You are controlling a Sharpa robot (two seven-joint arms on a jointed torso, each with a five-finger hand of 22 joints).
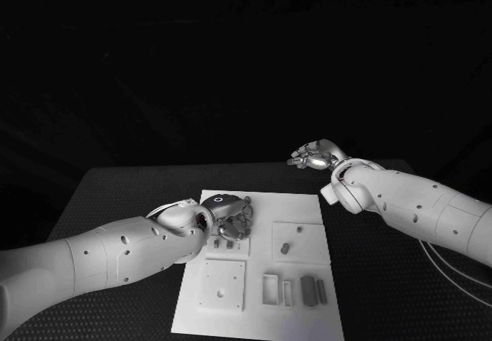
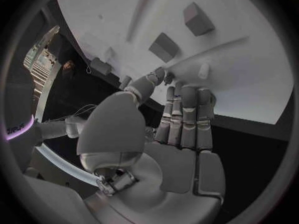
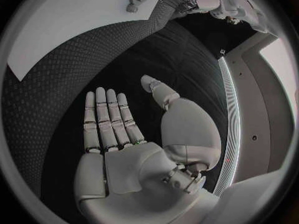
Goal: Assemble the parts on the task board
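Observation:
The white task board (image 1: 269, 312) lies in the middle of the black table. My left hand (image 1: 227, 217) hovers low over the board's far left part, among small grey parts (image 1: 234, 229). In the left wrist view this hand (image 2: 181, 119) is partly closed, its fingertips (image 2: 187, 92) and thumb reaching the board (image 2: 249, 69) beside a small peg (image 2: 204, 70); nothing shows in the palm. Two grey blocks (image 2: 198, 19) stand farther along the board. My right hand (image 1: 316, 156) is raised beyond the board's far right corner, and its palm (image 3: 134, 134) is flat and bare.
Near the board's front lie a square raised plate (image 1: 222, 284), a white frame (image 1: 269, 289) and two upright grey bars (image 1: 308, 290). Another raised plate with a grey piece (image 1: 286, 248) sits at mid right. Black table (image 1: 123, 192) surrounds the board.

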